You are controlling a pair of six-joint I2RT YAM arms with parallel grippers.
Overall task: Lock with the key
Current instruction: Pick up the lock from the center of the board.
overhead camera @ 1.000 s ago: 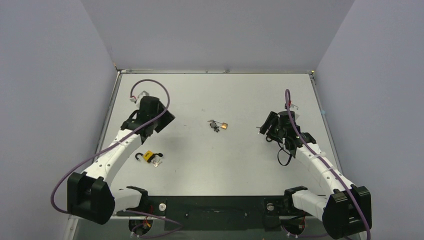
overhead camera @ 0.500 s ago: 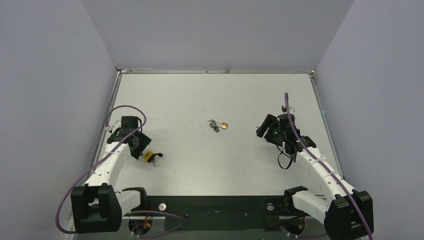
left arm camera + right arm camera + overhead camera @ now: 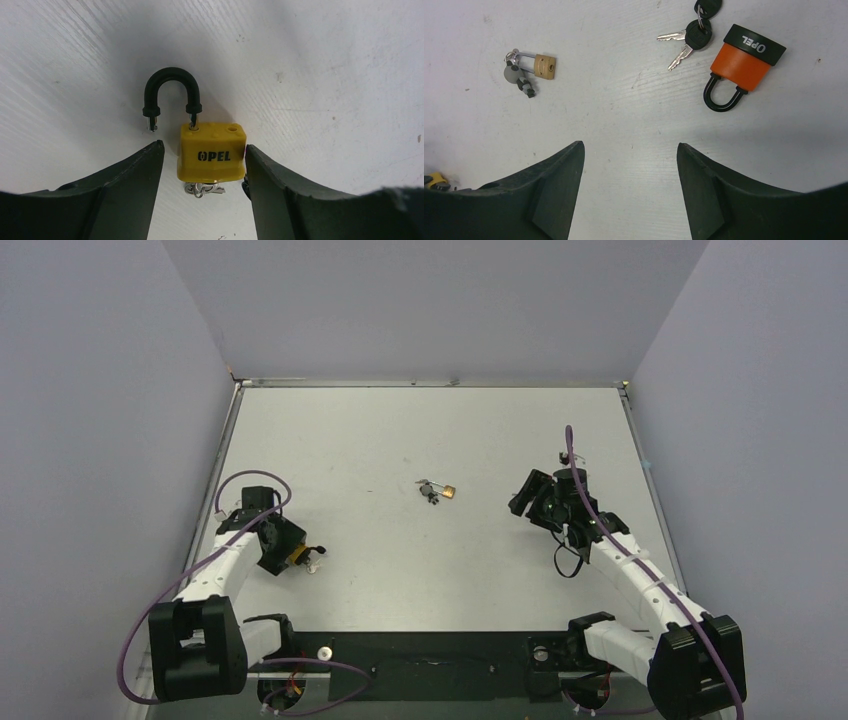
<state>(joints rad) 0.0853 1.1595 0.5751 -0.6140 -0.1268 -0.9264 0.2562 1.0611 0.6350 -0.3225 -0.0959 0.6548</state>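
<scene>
Near left: left gripper [image 3: 202, 147], wide open and empty, straddles the yellow padlock [image 3: 212, 157], shackle up. Farther right: right gripper [image 3: 630, 146], open and empty. The key [image 3: 698, 31] lies beyond, beside the orange padlock [image 3: 741, 62]. Seemingly still grasping; next, a square pinch.

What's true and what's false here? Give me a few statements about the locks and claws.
1. The yellow padlock has its shackle open. True.
2. The left gripper is shut on it. False: its jaws stand open either side.
3. The orange padlock has an open shackle. False: it is closed.
4. Beside the orange padlock lie black-headed keys. True.
5. The right gripper holds the brass padlock. False: it is open and empty.
</scene>
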